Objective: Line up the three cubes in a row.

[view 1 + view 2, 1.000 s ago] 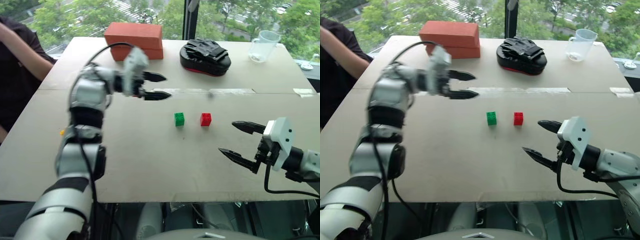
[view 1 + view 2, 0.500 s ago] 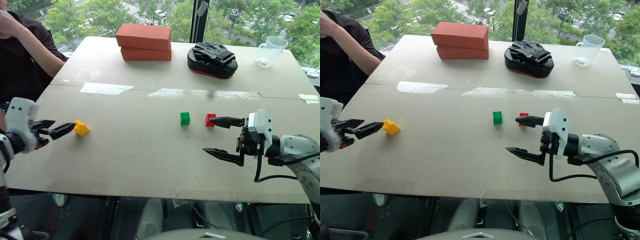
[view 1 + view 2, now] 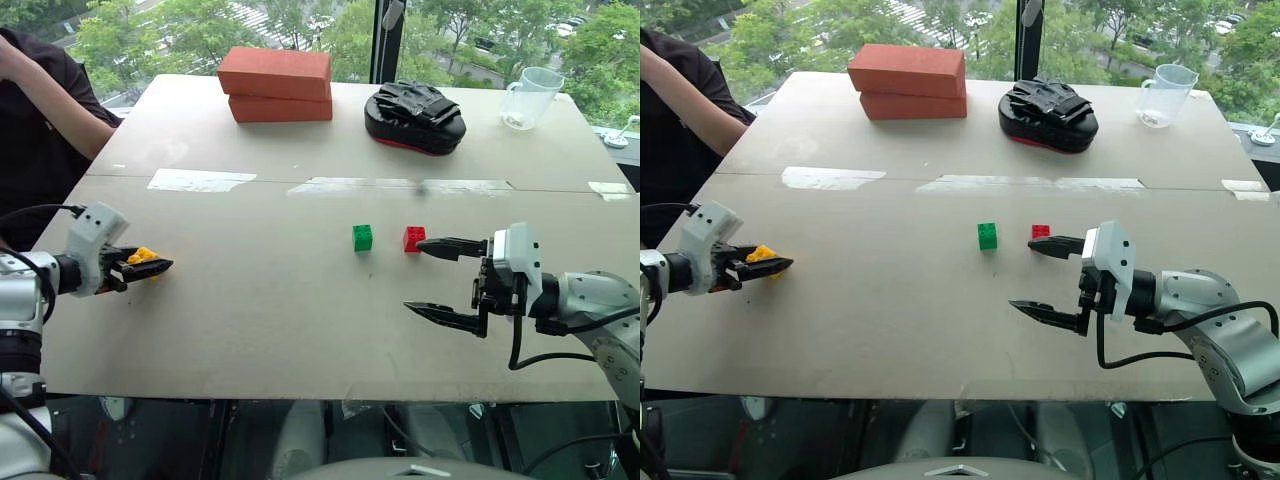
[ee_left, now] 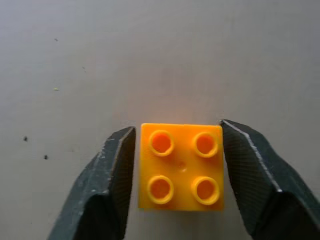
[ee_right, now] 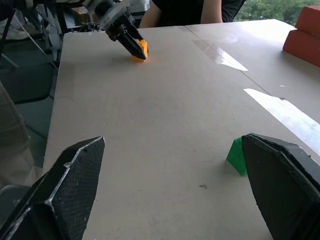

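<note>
The yellow cube [image 4: 181, 166] lies on the table near its left edge, studs up, between the two fingers of my left gripper [image 3: 160, 266], which is shut on it. The green cube [image 3: 363, 237] and the red cube [image 3: 413, 238] sit side by side in the middle of the table, a small gap between them. My right gripper [image 3: 413, 275] hovers just right of the red cube and stands open, pointing left. Its upper fingertip is close beside the red cube, and nothing is between its fingers. The right wrist view shows the green cube [image 5: 237, 156] near and the yellow cube [image 5: 142, 50] far off.
Two stacked red-orange bricks [image 3: 275, 84], a black padded object [image 3: 415, 104] and a clear plastic cup [image 3: 527, 97] stand along the table's far side. A person [image 3: 40, 110] sits at the far left corner. Tape strips [image 3: 200, 180] cross the table [image 3: 260, 320].
My left arm swung from the table's middle back down to the left edge and its gripper closed on the yellow cube. The right gripper stayed open but moved left, up to the red cube.
</note>
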`<state>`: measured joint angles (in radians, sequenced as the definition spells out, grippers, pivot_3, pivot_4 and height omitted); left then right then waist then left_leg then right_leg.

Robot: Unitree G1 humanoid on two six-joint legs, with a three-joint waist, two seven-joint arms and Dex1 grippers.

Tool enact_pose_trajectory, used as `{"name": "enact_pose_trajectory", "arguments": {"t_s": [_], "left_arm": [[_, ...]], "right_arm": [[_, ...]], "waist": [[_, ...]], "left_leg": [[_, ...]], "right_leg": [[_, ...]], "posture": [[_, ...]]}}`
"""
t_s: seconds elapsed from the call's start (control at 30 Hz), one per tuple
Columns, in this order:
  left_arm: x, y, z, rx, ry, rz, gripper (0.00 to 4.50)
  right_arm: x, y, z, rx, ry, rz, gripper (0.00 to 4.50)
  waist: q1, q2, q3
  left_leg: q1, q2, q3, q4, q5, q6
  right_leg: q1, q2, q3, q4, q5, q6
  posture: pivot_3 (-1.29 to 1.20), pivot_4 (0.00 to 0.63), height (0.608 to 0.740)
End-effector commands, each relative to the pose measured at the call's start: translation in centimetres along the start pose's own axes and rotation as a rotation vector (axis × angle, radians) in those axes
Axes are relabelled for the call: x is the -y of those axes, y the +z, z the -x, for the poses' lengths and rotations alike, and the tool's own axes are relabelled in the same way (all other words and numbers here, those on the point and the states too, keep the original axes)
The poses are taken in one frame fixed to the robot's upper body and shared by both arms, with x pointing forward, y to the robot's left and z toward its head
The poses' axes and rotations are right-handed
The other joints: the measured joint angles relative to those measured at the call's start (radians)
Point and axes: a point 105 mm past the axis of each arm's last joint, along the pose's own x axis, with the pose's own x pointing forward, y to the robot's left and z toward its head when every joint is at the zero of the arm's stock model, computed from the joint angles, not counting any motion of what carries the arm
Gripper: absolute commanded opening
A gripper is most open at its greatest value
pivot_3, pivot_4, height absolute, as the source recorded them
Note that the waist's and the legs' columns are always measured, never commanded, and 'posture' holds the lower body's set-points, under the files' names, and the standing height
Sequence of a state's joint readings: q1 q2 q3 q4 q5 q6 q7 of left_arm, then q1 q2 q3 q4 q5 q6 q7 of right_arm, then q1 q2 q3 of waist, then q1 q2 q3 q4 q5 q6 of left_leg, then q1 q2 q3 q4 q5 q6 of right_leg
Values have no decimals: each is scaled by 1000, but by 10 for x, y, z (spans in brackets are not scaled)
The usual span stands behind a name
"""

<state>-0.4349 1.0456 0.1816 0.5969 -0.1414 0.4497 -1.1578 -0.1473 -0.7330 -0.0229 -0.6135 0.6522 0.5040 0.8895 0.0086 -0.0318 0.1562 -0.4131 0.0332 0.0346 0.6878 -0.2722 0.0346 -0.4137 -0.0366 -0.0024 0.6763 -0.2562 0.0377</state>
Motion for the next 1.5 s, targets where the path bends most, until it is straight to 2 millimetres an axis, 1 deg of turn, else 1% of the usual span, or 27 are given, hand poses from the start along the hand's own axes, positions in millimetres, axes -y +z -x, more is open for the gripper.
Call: {"name": "enact_pose_trajectory", "arguments": {"t_s": [0.03, 0.1, 0.13, 0.2, 0.23, 0.27, 0.3, 0.33, 0.37, 0.4, 0.43, 0.5, 0.63, 0.77, 1.0, 1.5], "left_arm": [[-7, 14, 11, 12, 6, -78, 1345], [-3, 22, 10, 42, -20, -117, 1346], [12, 45, 5, 119, -96, -166, 1346], [43, 84, -4, 228, -229, -265, 1346], [59, 98, -10, 253, -295, -314, 1346], [74, 107, -17, 256, -355, -364, 1346], [88, 114, -26, 256, -413, -414, 1346], [106, 123, -38, 262, -489, -466, 1346], [117, 128, -47, 259, -542, -504, 1346], [126, 131, -53, 252, -582, -537, 1346], [133, 133, -61, 242, -611, -578, 1346], [141, 135, -75, 211, -662, -648, 1346], [149, 144, -91, 184, -705, -729, 1346], [151, 144, -101, 142, -715, -799, 1346], [151, 142, -108, 114, -715, -826, 1346], [155, 130, -120, 70, -708, -826, 1346]], "right_arm": [[1, 12, 6, 10, -25, 53, 4500], [1, 12, 7, 6, -34, 52, 4500], [2, 12, 7, 6, -46, 51, 4500], [3, 11, 9, 6, -71, 56, 4500], [4, 11, 10, 6, -84, 56, 4500], [5, 10, 11, 5, -92, 51, 4500], [4, 9, 12, 2, -96, 49, 4500], [4, 9, 14, -1, -101, 44, 4500], [4, 8, 15, -4, -105, 43, 4500], [4, 8, 16, -8, -109, 43, 4500], [4, 8, 17, -12, -113, 43, 4500], [4, 8, 20, -22, -126, 47, 4500], [3, 7, 26, -43, -162, 47, 4500], [1, 3, 31, -62, -199, 39, 4500], [-2, 2, 33, -66, -233, 29, 4500], [-5, 2, 35, -80, -252, 22, 4500]], "waist": [[3, 0, 0], [4, 0, 0], [4, 0, 0], [4, 0, 0], [5, 0, 0], [7, 0, 0], [12, 0, 0], [32, -1, 0], [33, -1, 0], [35, 1, -1], [26, 1, -1], [9, 1, -1], [-14, 1, -1], [-19, 1, -1], [-17, 1, 0], [-16, 1, 0]], "left_leg": [[0, 0, 0, 0, 0, 0], [0, 0, 0, 0, 0, 0], [0, 0, 0, 0, 0, 0], [0, 0, 0, 0, 0, 0], [0, 0, 0, 0, 0, 0], [0, 0, 0, 0, 0, 0], [-1, 0, -1, 0, 0, 0], [-1, 0, -2, 1, 0, 0], [-2, -2, -4, 2, 0, 0], [-1, -2, -3, 3, 0, 0], [-1, -5, -3, 3, 0, 0], [0, -8, -3, 3, 0, 1], [-1, -7, -4, 1, 0, 1], [-1, -7, -5, 0, 0, 1], [-2, -8, -6, 0, 0, 1], [-2, -8, -7, 1, 0, 1]], "right_leg": [[0, 0, 0, 0, 0, 0], [0, 0, 0, 0, 0, 0], [0, 0, 0, 0, 0, 0], [0, 0, 0, 0, 0, 0], [0, 0, 0, 0, 0, 0], [0, 0, 0, 0, 0, 0], [0, 0, -1, 0, 0, 0], [0, 0, -1, 0, 0, 0], [2, -1, -3, -1, 0, 0], [3, -1, -2, -1, 0, 0], [4, -1, -2, 0, 0, 0], [3, 0, 0, 0, 0, 1], [1, 2, 1, 0, 0, 0], [1, 2, 0, -2, 0, 1], [2, 1, 0, -3, 0, 1], [2, 1, -1, -2, 0, 1]], "posture": [[0, 150, 737], [0, 150, 737], [0, 150, 737], [0, 150, 737], [0, 150, 737], [0, 150, 737], [0, 150, 737], [0, 150, 737], [0, 150, 737], [0, 150, 737], [0, 150, 737], [0, 150, 737], [0, 150, 737], [0, 150, 737], [0, 150, 737], [0, 150, 737]]}}
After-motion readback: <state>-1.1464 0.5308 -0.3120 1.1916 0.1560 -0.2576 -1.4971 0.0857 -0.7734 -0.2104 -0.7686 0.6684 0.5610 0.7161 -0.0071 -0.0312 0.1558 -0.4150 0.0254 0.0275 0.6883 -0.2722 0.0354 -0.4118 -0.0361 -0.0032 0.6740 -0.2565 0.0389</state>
